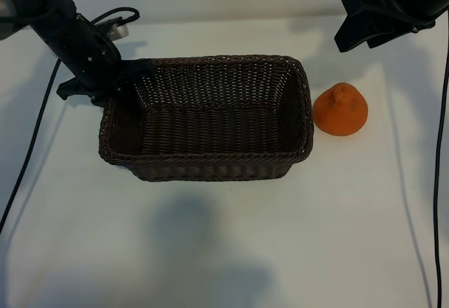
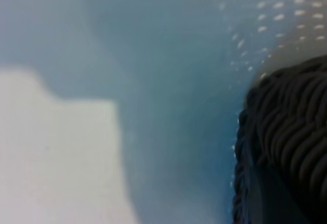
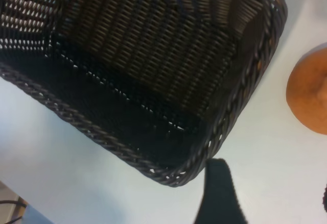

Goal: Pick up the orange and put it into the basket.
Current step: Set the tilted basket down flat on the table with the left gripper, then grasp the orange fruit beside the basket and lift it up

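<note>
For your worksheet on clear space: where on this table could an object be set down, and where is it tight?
Free: the wide near strip of table before the basket, and right of the orange. Tight: the narrow gap between orange and basket, and the basket's far-left corner, where the left gripper sits.

light: bright, even | shadows: soft on table (image 1: 210, 252) | left wrist view: heavily blurred, possibly too close

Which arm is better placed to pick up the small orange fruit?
The right. The small matte orange fruit lies on the table right of the dark brown wicker basket, below the right gripper. The left gripper is at the basket's far left corner.
</note>
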